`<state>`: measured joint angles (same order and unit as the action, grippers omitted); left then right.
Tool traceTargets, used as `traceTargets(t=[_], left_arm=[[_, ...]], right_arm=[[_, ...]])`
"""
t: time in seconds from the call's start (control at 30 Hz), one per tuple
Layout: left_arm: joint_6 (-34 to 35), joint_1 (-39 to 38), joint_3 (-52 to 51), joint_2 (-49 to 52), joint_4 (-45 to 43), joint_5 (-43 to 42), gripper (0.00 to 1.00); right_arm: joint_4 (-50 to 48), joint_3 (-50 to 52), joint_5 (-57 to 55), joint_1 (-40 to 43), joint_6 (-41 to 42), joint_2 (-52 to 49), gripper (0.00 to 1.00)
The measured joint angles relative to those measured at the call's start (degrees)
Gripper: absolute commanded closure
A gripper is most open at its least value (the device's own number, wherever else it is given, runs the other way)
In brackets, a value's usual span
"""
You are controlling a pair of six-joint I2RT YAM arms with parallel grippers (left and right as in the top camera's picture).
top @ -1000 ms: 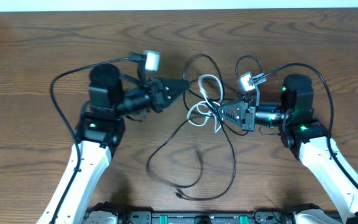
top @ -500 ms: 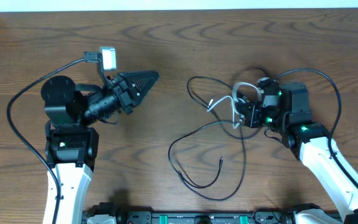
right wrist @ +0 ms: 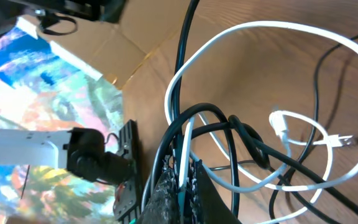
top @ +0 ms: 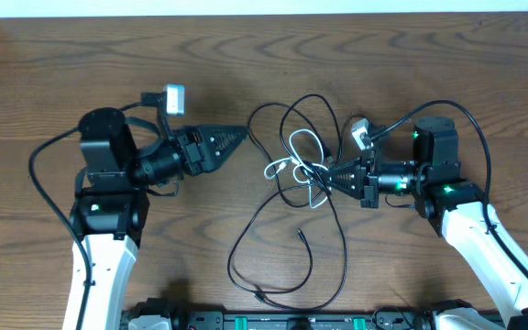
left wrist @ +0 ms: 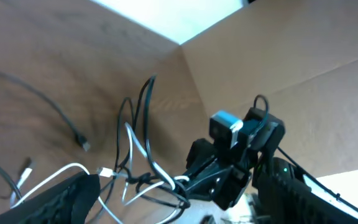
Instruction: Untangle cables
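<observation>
Dragged back left toward mid-table since half a second ago, the cables [top: 302,170] now sit between the two arms. Then, they were bunched up against the right arm. Their slack has spread into a wide loop on the near side, with a loose plug end [top: 301,236] lying inside it. The white cord [right wrist: 260,25] arcs over and through the black cords [right wrist: 184,56], and they cross tightly just ahead of the right gripper [top: 326,172]. The right wrist view shows that gripper clamped on several strands at once, black and white together.

The left gripper [top: 238,137] has drawn back to the left and now points at the bundle, its tip just beside the outermost black loop but not touching it. Its own camera shows the fingers spread wide with nothing between them. The wooden table [top: 429,55] carries nothing else.

The likely risk is the right clamp. Because it holds mixed strands, any pull would probably haul the whole bundle along and tighten the crossing rather than free a cord. The left gripper could also close on two strands instead of one, given how closely they lie.
</observation>
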<state>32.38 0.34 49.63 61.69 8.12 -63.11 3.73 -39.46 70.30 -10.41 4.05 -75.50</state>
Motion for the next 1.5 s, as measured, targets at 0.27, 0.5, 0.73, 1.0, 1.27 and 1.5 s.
traceTargets(t=[0.27,0.5,0.73,1.0,1.27,1.5], left_arm=[[-0.9,-7.9,0.0,2.4,3.4,0.4,0.12],[-1.1,-13.7,0.1,4.1,15.9,9.7,0.12],[1.6,-19.7,0.1,4.1,15.5,19.5,0.09],[8.3,-32.5,0.1,4.4,13.5,41.9,0.09],[9.9,-42.4,0.1,8.2,9.1,56.8,0.14],[9.8,-45.0,0.1,13.7,5.4,62.0,0.21]], right_arm=[[-0.1,0.0,-3.6,0.0,4.2,0.0,0.99],[-3.8,0.0,-16.0,0.0,24.7,0.0,0.99],[-6.5,0.0,-28.2,0.0,41.2,0.0,0.98],[-6.5,0.0,-43.5,-4.8,51.1,0.0,0.99],[-4.7,0.0,-47.5,-9.3,56.5,0.0,0.98],[-4.3,0.0,-47.6,-9.3,58.4,0.0,0.98]])
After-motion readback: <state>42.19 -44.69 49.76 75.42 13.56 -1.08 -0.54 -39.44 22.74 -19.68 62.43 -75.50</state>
